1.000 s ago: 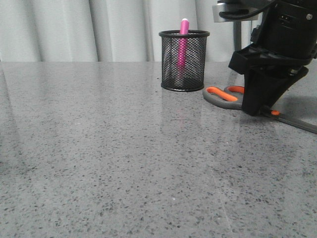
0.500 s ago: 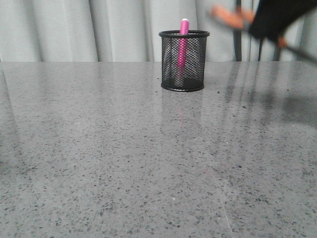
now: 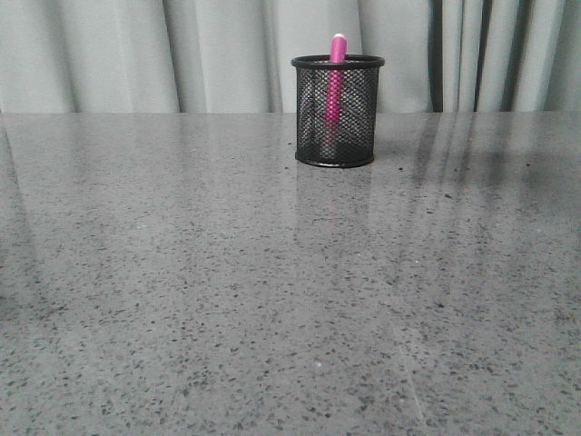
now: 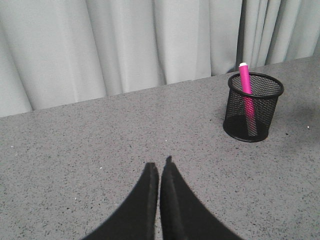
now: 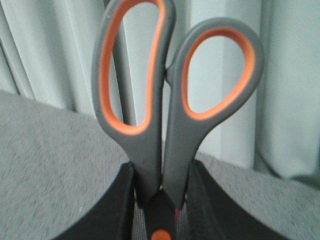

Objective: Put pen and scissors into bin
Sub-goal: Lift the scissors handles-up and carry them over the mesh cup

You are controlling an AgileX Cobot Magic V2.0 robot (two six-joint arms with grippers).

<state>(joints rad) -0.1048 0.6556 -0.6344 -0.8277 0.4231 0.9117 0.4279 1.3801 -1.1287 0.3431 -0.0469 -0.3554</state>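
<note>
Beside the bin (image 3: pixel 337 110) the counter (image 3: pixel 272 300) no longer carries the scissors (image 5: pixel 170 105): our right gripper (image 5: pixel 161 200) has lifted them, clenched near the pivot, out of the front view. With the pen (image 3: pixel 336 86) standing in the bin and our left gripper (image 4: pixel 160 170) closed on nothing, we judge only the drop remains.

Soft, even daylight fills all views, with no harsh glare. The polished desk (image 3: pixel 182 300) mirrors the cup (image 3: pixel 337 111) as a faint pink streak in front of it, and dim curtain stripes to its right. The scissors (image 5: pixel 170 100) loom close and slightly soft, the curtain behind them blurred.
</note>
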